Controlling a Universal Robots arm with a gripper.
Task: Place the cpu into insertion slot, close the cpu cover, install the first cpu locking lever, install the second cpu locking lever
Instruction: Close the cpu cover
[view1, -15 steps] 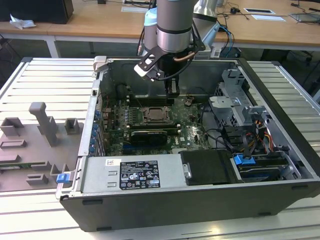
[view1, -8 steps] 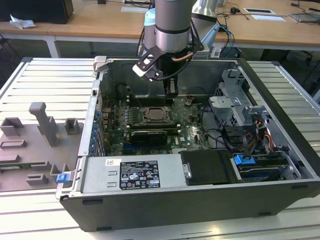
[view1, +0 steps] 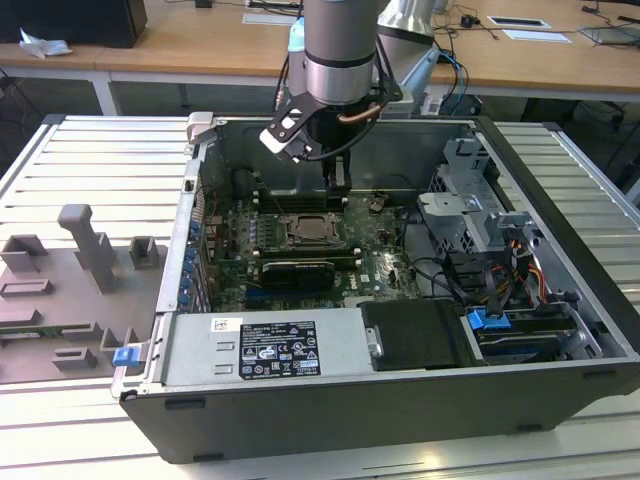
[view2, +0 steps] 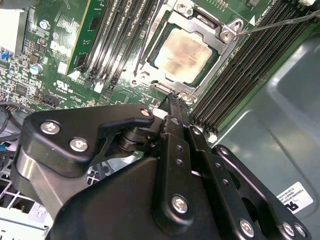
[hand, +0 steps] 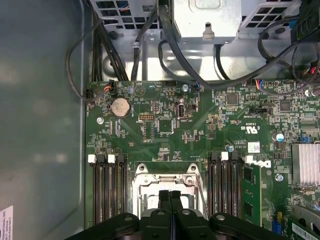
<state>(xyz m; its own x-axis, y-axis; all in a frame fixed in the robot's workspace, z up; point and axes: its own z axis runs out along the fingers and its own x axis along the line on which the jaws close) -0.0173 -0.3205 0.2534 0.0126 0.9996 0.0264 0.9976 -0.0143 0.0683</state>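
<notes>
CPU (view2: 182, 55) lies flat in the insertion slot (hand: 142, 182) on the green circuit board (hand: 150, 130), its pale metal top showing through the window of the CPU cover (view2: 220, 57), which looks folded down over it. In the exterior view the arm stands over the open computer case (view1: 560, 170) on the table (view1: 80, 160), with the claw (view1: 337, 180) lowered just beside the socket's far edge.

In both wrist views the claw (view2: 172, 100) has its two fingers pressed together with nothing between them, and the tip sits at the rim of the socket, close to the frame's corner (whether it touches, I cannot tell). A thin wire locking lever (view2: 280, 23) runs out from another corner of the frame, over the memory slots (view2: 235, 80); I cannot tell whether it is hooked down.

My reading is that the work is at the lever stage. To do it well, the joined fingers should act as one blunt pusher: meet the wire squarely, bear down slowly, then ease it sideways under its catch. The wire is springy and smooth, so an off-centre contact could slip onto the neighbouring slots or the board.
</notes>
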